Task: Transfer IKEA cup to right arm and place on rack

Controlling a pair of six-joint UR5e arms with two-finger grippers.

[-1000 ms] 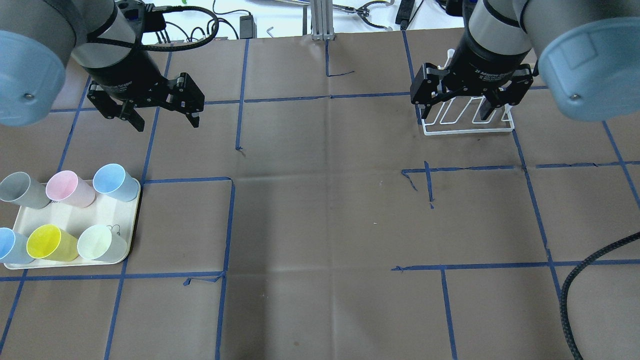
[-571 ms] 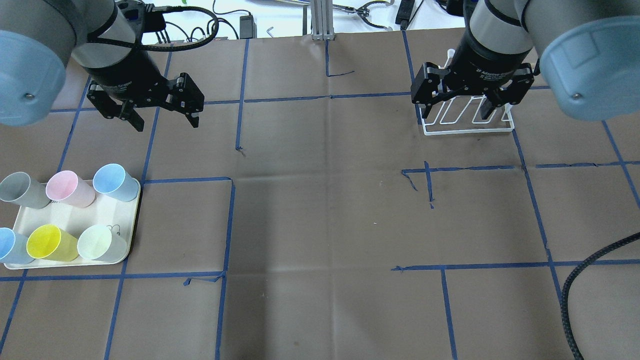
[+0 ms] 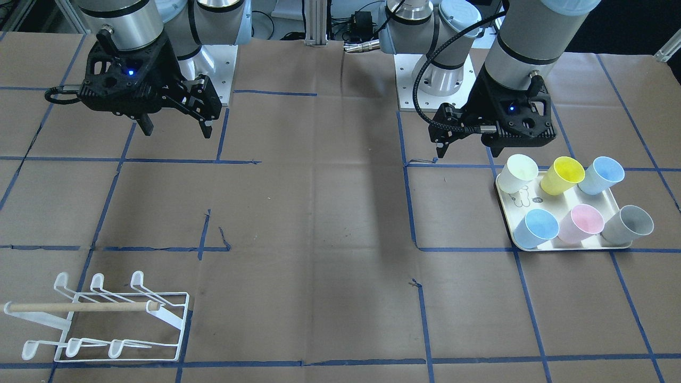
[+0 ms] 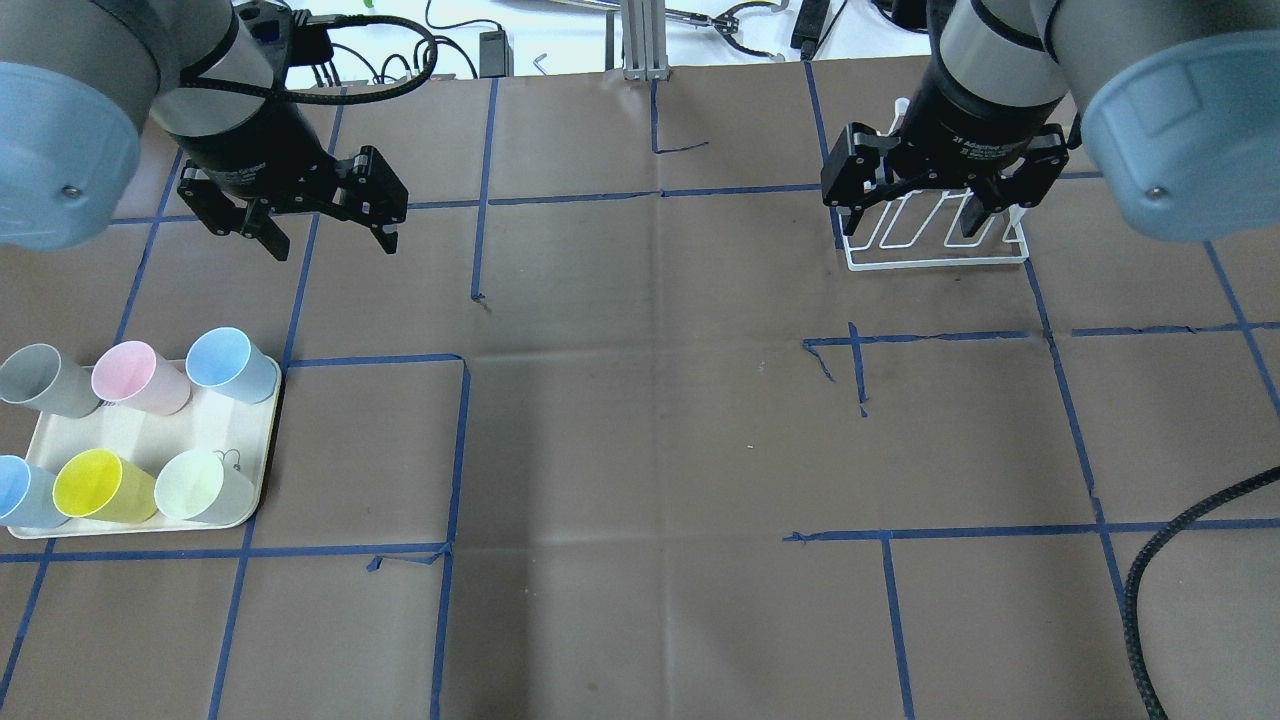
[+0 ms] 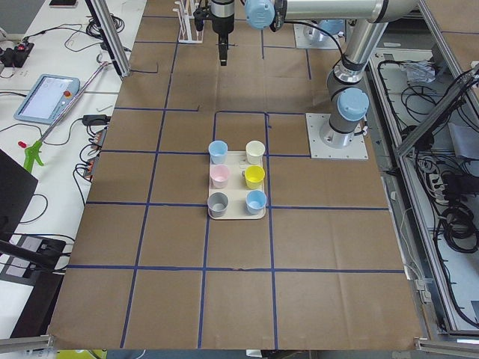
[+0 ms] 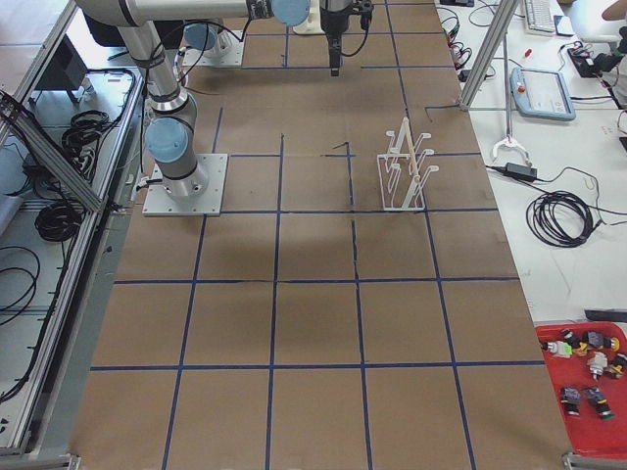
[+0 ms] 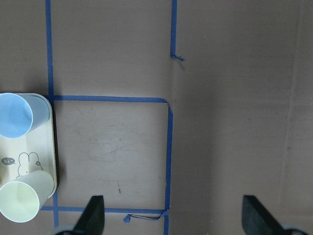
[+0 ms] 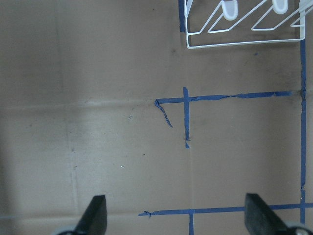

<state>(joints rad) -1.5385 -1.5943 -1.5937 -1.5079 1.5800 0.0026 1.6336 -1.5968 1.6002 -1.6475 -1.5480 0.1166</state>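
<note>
Several pastel cups stand on a cream tray (image 4: 150,440) at the table's left: grey (image 4: 40,380), pink (image 4: 135,377), blue (image 4: 228,364), yellow (image 4: 100,486) and pale green (image 4: 200,486). My left gripper (image 4: 332,240) hangs open and empty above the table, beyond the tray. Its wrist view shows the blue cup (image 7: 19,115) and pale green cup (image 7: 22,200) at the left edge. My right gripper (image 4: 908,228) hangs open and empty short of the white wire rack (image 4: 940,250). The rack (image 3: 106,319) with its wooden dowel stands empty at the far right.
Brown paper with blue tape lines covers the table (image 4: 640,450). A black cable (image 4: 1150,580) loops in at the front right. Cables and tools lie beyond the far edge (image 4: 480,40). A red parts tray (image 6: 588,377) sits off the table on the operators' side.
Both arms have shifted only very slightly. Both grippers stay open and empty, and the cups and rack have not moved.
</note>
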